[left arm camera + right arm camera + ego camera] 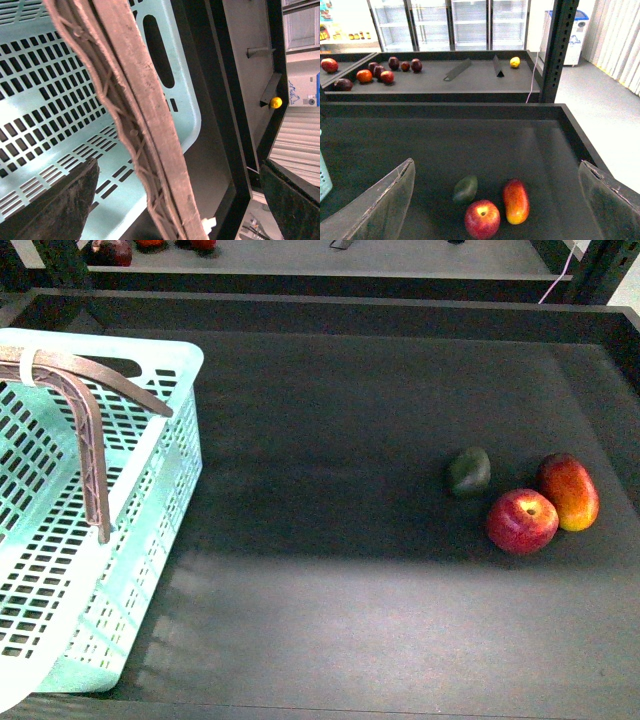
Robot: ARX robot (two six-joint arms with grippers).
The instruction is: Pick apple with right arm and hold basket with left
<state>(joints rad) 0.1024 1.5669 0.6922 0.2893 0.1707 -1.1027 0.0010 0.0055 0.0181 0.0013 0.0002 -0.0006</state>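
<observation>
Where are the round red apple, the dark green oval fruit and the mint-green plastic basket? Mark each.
Round red apple [521, 522]: front view, its red middle.
Dark green oval fruit [468, 471]: front view, its centre.
Mint-green plastic basket [165, 470]: front view, slotted side wall.

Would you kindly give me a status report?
Left gripper open astride mint-green slotted basket's brown handle. Right gripper open. Round red apple free; elongated red-yellow fruit alongside.
</observation>
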